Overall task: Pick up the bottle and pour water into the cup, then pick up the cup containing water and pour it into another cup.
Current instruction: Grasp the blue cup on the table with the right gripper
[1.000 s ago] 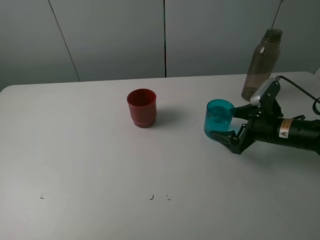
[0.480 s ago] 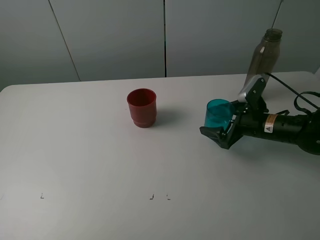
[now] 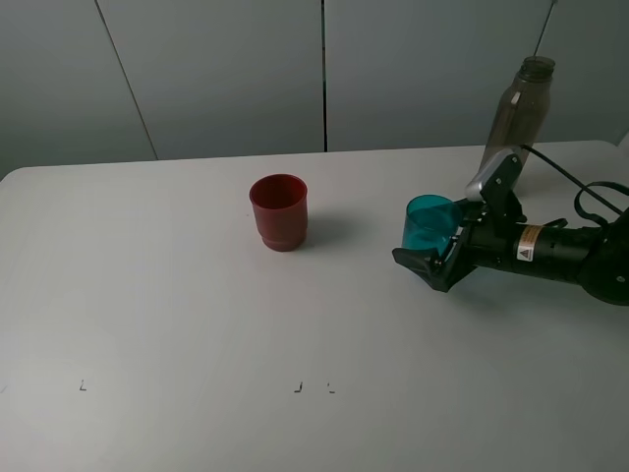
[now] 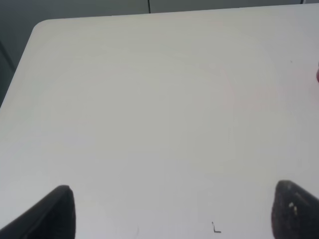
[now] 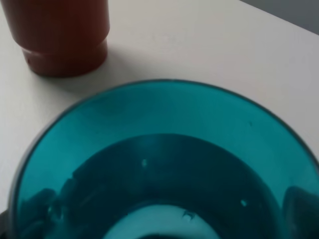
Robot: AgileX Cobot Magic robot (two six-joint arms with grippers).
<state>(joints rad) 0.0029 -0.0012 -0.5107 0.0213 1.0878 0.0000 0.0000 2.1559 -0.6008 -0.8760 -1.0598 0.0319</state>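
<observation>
The teal-blue translucent plastic tumbler (image 3: 432,222) stood upright on the right part of the white table (image 3: 157,295), with what looked like water in its lower part. My right gripper (image 3: 433,239) lay low and sideways around it, jaws spread wide on either side of its wall and not yet pressing.

I judged I should squeeze gently and squarely at mid-height, without crushing the thin plastic. Then I should lift straight up before carrying it to the opaque dark red plastic cup (image 3: 279,211) near the table's middle.

The tall smoky grey-brown plastic bottle (image 3: 513,123) stood behind my arm by the far right corner, so swinging back was risky. My left gripper (image 4: 177,214) hung with fingers apart over the table's left part.

A second before, my right gripper had sat further back toward the right edge, only its tips reaching the tumbler. It had since slid forward. The tumbler had not moved.
</observation>
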